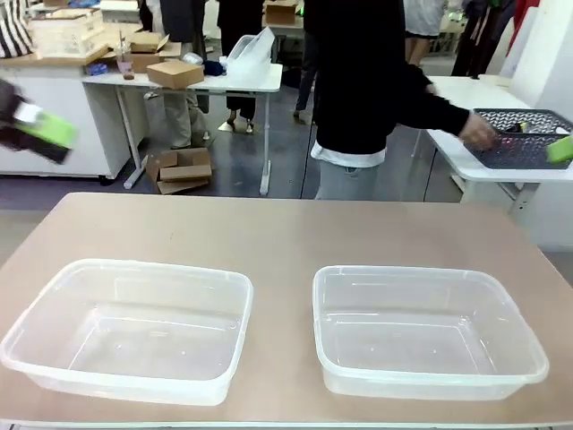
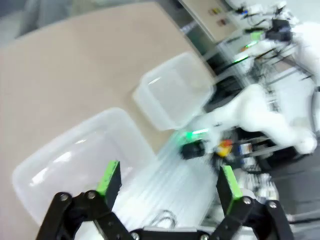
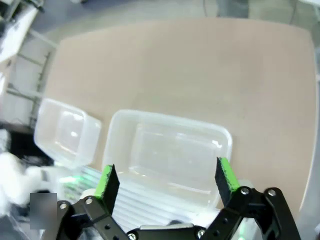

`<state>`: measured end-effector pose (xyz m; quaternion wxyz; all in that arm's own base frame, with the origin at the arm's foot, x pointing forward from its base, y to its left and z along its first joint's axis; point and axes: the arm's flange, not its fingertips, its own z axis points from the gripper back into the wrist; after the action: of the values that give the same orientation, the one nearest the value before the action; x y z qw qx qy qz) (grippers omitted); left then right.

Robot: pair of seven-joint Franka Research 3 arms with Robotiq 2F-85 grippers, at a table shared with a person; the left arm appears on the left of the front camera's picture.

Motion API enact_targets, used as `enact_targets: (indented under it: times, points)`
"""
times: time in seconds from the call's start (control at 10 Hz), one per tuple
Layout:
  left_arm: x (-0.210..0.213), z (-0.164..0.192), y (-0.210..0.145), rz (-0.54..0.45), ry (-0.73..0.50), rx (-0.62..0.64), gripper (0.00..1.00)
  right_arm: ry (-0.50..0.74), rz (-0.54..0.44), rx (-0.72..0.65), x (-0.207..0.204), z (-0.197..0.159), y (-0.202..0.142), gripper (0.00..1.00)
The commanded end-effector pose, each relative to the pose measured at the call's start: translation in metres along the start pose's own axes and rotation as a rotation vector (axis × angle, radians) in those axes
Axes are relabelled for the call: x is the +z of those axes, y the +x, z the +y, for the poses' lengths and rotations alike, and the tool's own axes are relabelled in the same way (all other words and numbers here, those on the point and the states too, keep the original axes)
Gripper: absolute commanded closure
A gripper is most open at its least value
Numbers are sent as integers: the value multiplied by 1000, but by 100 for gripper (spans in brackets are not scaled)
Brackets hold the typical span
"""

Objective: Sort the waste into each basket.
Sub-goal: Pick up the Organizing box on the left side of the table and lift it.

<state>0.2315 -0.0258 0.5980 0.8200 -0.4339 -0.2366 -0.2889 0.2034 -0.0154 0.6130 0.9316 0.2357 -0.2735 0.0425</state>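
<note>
Clear plastic comes nearest: two tubs sit side by side on the near half of the table (image 1: 286, 224), the left tub (image 1: 125, 331) and the right tub (image 1: 428, 333). A strip of bare tan tabletop lies between them, and both are empty.

The front view gives little of the pincers. The left gripper (image 2: 169, 180) is a dark and green blur above the table's left edge there. The right gripper (image 3: 167, 179) is a sliver of green pad off the table's far right corner. Their jaws cannot be read from that side.

The wrist views show them plainly. The left gripper hangs over the table's near left part with its green pads spread wide and nothing between them. The left tub is below it, and the right tub lies farther along the table, with the white right arm (image 2: 260, 112) blurred beyond. The right gripper's pads also stand wide apart with nothing in them, above the right tub's near rim. Its view adds the table's bare far half.

Beyond the table's far edge, the front view shows a person (image 1: 358, 90) in a black top. One hand (image 1: 481, 134) reaches to a dark grey lattice basket (image 1: 524, 148) on a white side table (image 1: 483, 170) off the table's far right corner. What lies in that basket is too small to tell.
</note>
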Motion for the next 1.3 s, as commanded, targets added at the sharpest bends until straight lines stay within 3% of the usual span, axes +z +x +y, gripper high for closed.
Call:
enact_targets:
  times: [0.0,0.2,0.3,0.4,0.5,0.6,1.2]
  points:
    - [-16,33,-26,-122,-230,346,0,375,-349,-615,3,-55,-39,0]
    - [-15,50,-44,-193,-254,448,0,445,-430,-803,11,-100,-65,0]
    - [-13,53,-52,-241,-251,491,0,451,-480,-834,11,-116,-76,0]
    - [-13,53,-55,-265,-183,544,0,413,-441,-846,4,-127,-80,0]
    - [-12,51,-54,-247,-104,538,0,300,-186,-546,62,-117,-20,0]
    - [28,82,-10,-236,-250,515,0,300,-186,-546,62,-117,-20,0]
    - [28,82,-10,-236,-250,515,0,300,-186,-546,62,-117,-20,0]
